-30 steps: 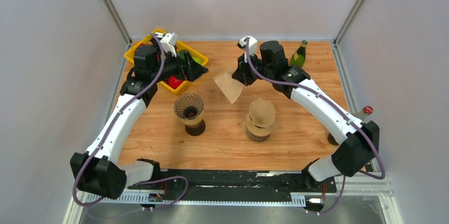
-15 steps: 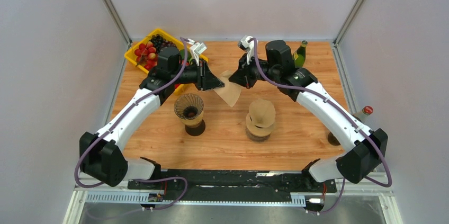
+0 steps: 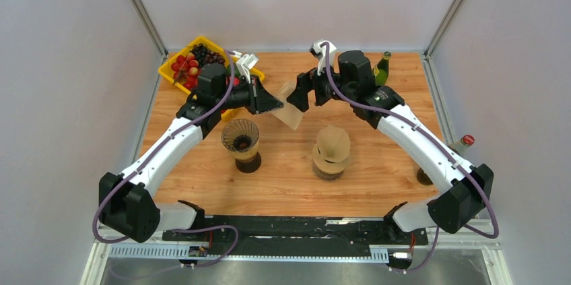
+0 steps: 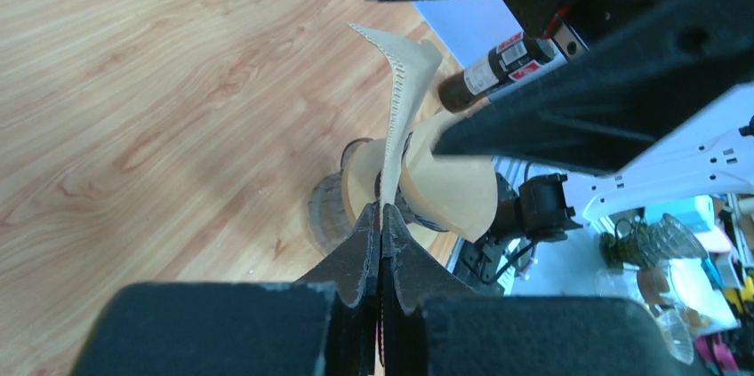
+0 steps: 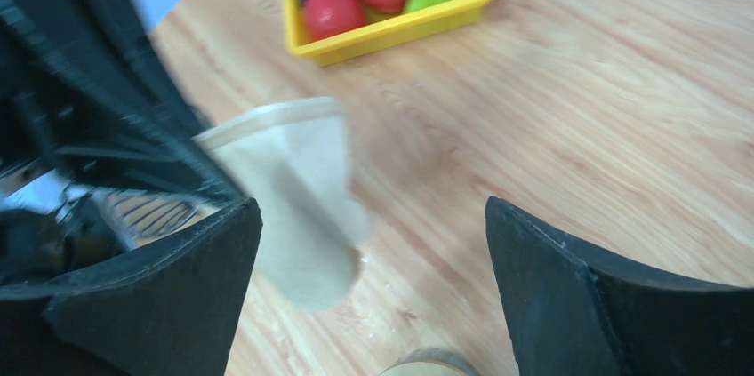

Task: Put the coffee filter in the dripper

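Left wrist view: our left fingers pinch the coffee filter by its edge, aloft near the dripper; our right fingers stand spread. So slight a grip may let it slip or fold on lowering.

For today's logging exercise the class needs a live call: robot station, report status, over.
Left claw shut on coffee filter, held in the air. Right claw open, close beside it. Dripper empty, filter not yet in, nothing over it.
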